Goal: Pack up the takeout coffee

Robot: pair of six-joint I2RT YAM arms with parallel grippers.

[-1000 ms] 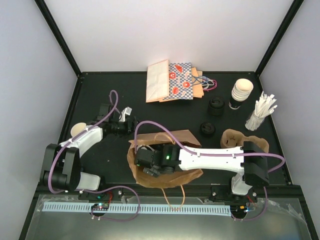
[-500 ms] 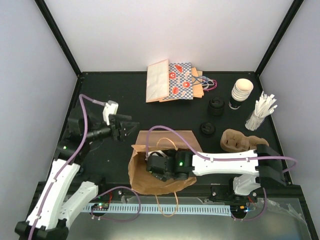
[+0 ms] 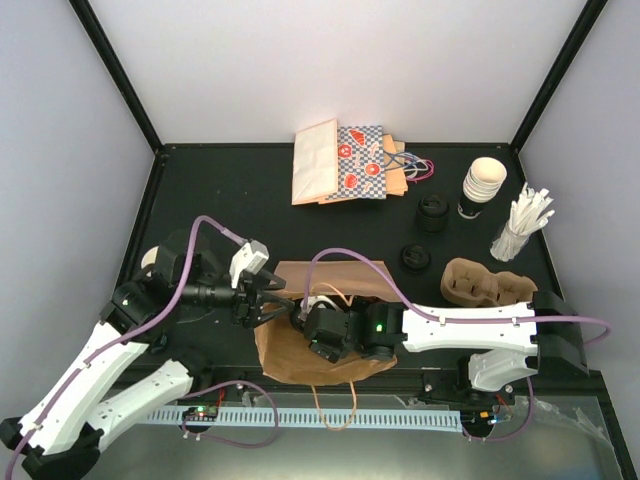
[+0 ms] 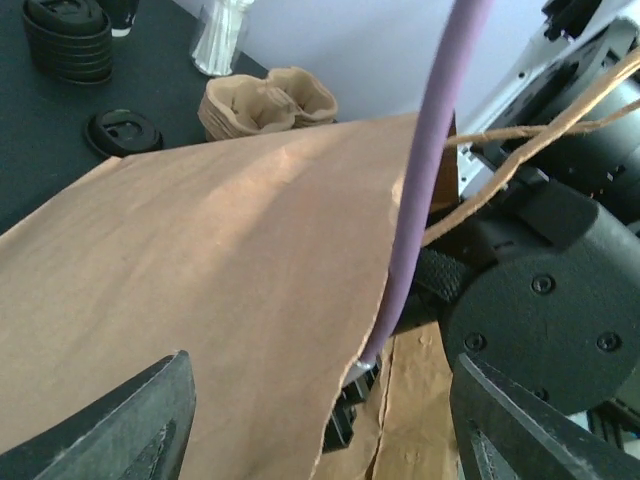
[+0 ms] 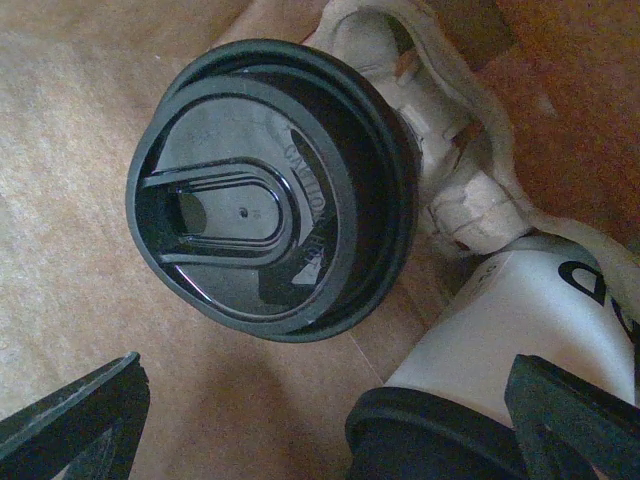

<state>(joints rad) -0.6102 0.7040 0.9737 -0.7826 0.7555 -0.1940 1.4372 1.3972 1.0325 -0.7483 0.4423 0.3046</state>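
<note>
The brown paper bag (image 3: 300, 352) lies open near the table's front. In the right wrist view, one takeout coffee with a black lid (image 5: 262, 190) faces the camera inside the bag. A second one (image 5: 520, 330) lies beside it at the lower right, its white side and black lid showing. A pulp carrier (image 5: 440, 110) sits behind them. My right gripper (image 3: 322, 328) is inside the bag, and it is open and empty just in front of the cups (image 5: 320, 445). My left gripper (image 3: 270, 300) is open, and its jaws straddle the bag's torn left edge (image 4: 330, 440).
Patterned bags (image 3: 345, 165) lie at the back. A cup stack (image 3: 483, 185), lid stack (image 3: 433, 212), loose lid (image 3: 415, 257), stick holder (image 3: 520, 225) and pulp carriers (image 3: 485, 282) stand at the right. My right wrist (image 4: 550, 290) and purple cable (image 4: 430, 170) crowd the bag mouth.
My left arm has swung from the back left toward the bag, and its open gripper now sits at the bag's left rim. My right gripper stays in the bag, which has shifted slightly.
</note>
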